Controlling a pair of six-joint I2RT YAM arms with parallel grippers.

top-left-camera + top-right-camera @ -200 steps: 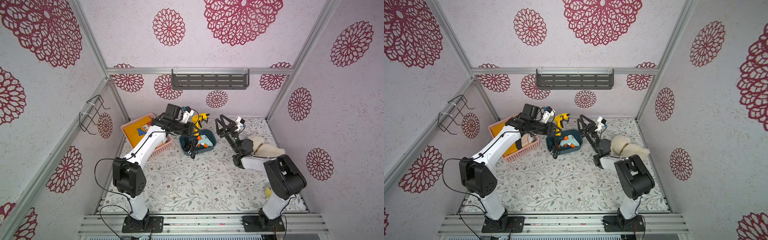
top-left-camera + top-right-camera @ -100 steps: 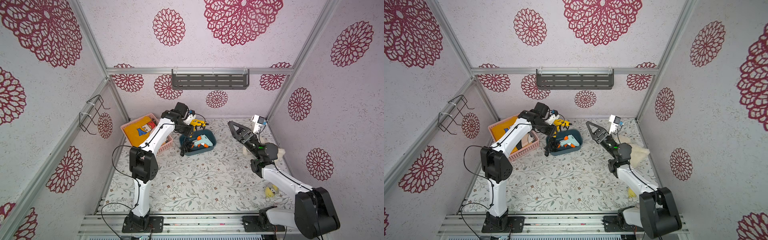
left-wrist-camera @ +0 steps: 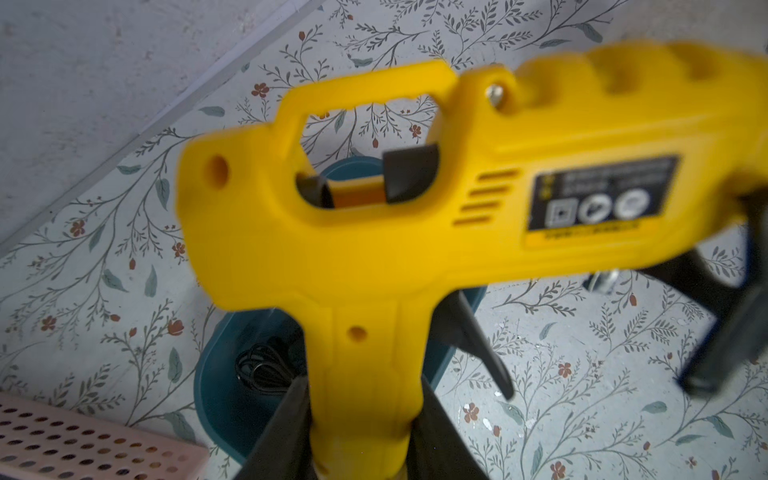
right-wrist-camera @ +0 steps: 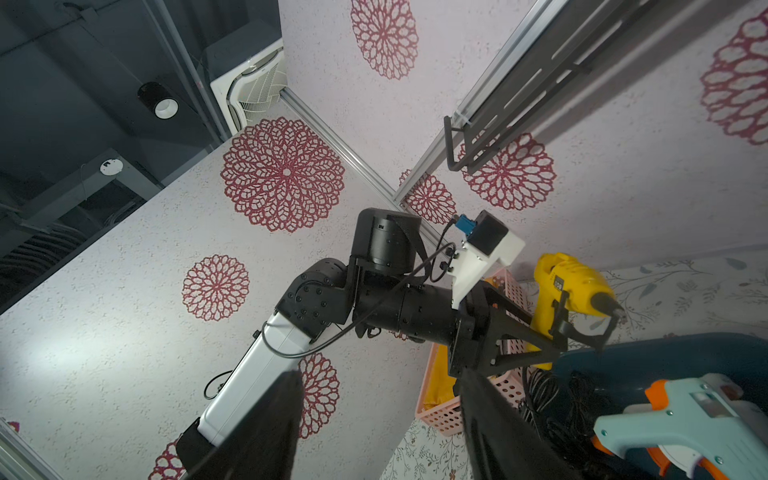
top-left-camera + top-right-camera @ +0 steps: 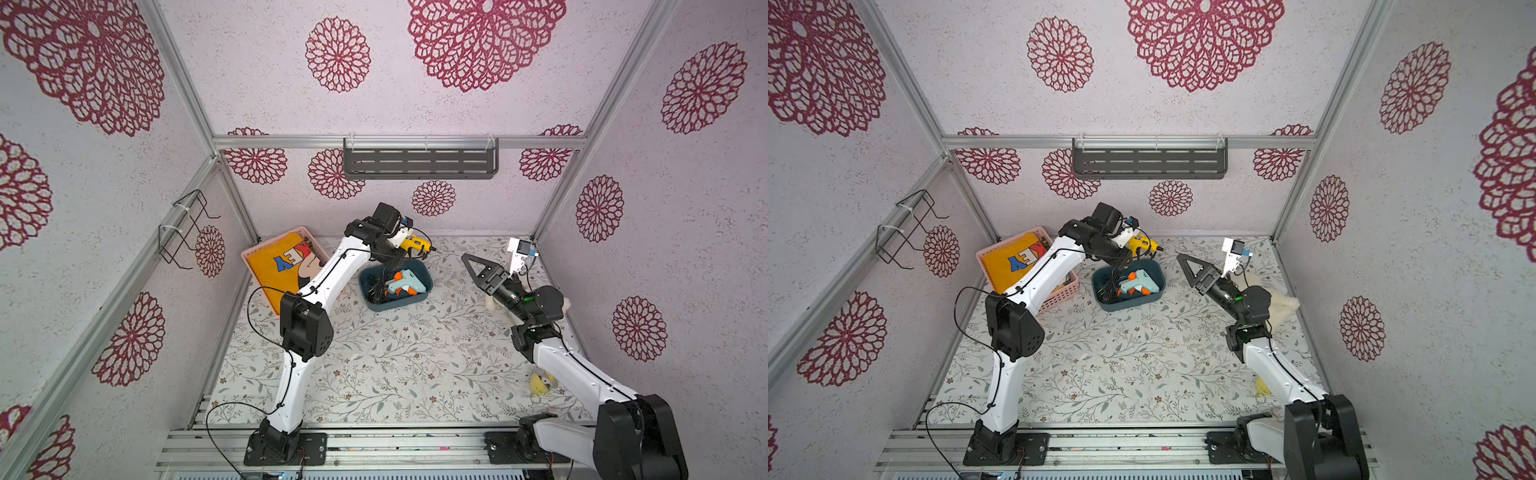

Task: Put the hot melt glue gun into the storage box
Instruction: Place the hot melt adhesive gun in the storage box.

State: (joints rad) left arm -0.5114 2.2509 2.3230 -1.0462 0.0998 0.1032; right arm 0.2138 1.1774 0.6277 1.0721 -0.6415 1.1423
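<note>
While you study this scene, count two glue guns, one storage box, one basket and two grippers. The first gun, the yellow plastic hot melt glue gun (image 5: 415, 245), hangs in the air above the far rim of the shallow dark teal-blue plastic storage box (image 5: 395, 306), not inside it. Its long axis, the barrel, runs roughly level from left to right. The dark nozzle points right and the handle points down toward the box. The left gripper (image 3: 361, 399) is clamped on that handle with one black finger on each side, as the left wrist view shows.

The second gun, a pale blue plastic glue gun with an orange trigger (image 5: 409, 282), lies on its side inside the box. Beside it, a bundle of black cord (image 5: 376, 286) fills the box's left end.

The right gripper (image 5: 469, 262) stands high to the right of the box, well apart from it. Its jaws are spread and hold nothing.

You will find the pink plastic lattice basket (image 5: 1063, 293) just left of the box, at the far left of the floral-patterned table (image 5: 415, 353). It holds a yellow printed item (image 5: 282, 266). A cream plush toy (image 5: 1285, 305) lies at the far right, behind the right arm.
</note>
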